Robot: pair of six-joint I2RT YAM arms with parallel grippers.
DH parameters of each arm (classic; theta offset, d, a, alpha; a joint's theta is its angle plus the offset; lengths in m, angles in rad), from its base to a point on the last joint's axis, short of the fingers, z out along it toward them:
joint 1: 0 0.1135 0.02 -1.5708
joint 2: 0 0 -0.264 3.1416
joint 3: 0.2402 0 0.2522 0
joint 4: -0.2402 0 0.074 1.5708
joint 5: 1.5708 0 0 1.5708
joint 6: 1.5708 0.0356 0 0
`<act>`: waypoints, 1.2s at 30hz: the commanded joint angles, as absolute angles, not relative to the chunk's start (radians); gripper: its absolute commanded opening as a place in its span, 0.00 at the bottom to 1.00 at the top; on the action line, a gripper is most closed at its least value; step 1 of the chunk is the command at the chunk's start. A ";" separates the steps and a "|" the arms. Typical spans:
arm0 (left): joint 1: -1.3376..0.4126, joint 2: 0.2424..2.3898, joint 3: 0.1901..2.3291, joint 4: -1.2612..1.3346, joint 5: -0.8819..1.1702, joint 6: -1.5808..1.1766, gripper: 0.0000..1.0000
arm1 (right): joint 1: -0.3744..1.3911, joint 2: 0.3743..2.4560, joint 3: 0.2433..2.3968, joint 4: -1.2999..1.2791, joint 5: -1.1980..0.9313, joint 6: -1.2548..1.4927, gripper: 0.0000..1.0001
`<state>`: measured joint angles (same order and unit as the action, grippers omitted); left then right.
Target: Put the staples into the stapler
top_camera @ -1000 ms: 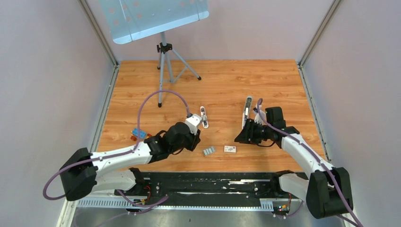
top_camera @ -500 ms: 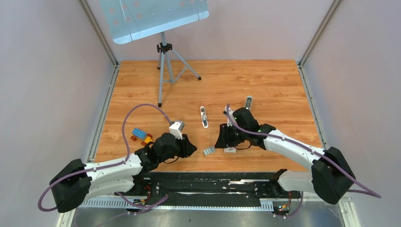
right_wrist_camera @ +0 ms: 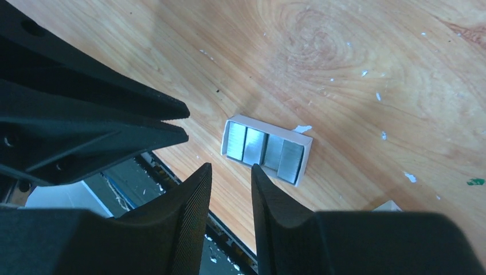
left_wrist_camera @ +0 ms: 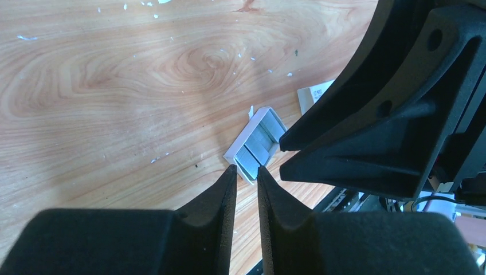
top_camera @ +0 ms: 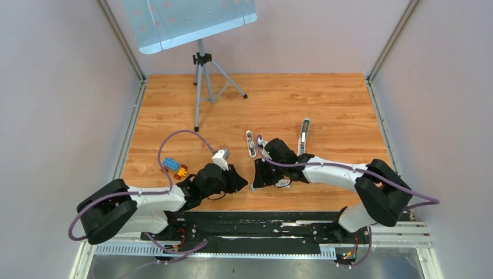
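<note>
The staples (right_wrist_camera: 263,150) are grey ridged strips lying in a shallow white tray on the wood, near the table's front edge. They also show in the left wrist view (left_wrist_camera: 261,143) and, barely, in the top view (top_camera: 253,187). My left gripper (left_wrist_camera: 246,170) is empty, jaws a narrow gap apart, tips just short of the tray's near corner. My right gripper (right_wrist_camera: 230,167) is empty, jaws slightly apart, low over the tray's long side. The two grippers face each other across the staples (top_camera: 235,180) (top_camera: 258,174). Two long grey stapler parts (top_camera: 250,143) (top_camera: 303,132) lie apart further back.
A small white printed box (left_wrist_camera: 314,94) lies just right of the staples, mostly under my right gripper. Blue and orange bricks (top_camera: 172,166) sit at the left. A tripod (top_camera: 200,81) with a tilted panel stands at the back. The black base rail (top_camera: 256,224) runs along the near edge.
Both arms have left the stapler parts lying on the table and swung in low to the staples from either side. The left gripper came down a little, the right gripper came left.
</note>
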<state>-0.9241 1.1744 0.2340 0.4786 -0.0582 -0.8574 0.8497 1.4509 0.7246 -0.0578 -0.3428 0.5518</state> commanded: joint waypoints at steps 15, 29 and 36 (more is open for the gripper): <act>-0.917 1.341 0.231 0.637 -0.006 -0.904 0.19 | 0.869 1.536 0.782 -0.064 -0.267 0.523 0.33; -0.917 1.435 0.240 0.748 0.024 -0.915 0.20 | 0.874 1.567 0.767 -0.057 -0.275 0.521 0.30; -0.917 1.480 0.245 0.770 0.037 -0.917 0.19 | 0.877 1.573 0.756 -0.051 -0.272 0.516 0.28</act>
<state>-0.9237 1.4567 0.2337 0.7223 0.0269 -0.9169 0.8600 1.5551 0.7631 -0.0437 -0.2844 0.5297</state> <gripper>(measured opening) 0.194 0.288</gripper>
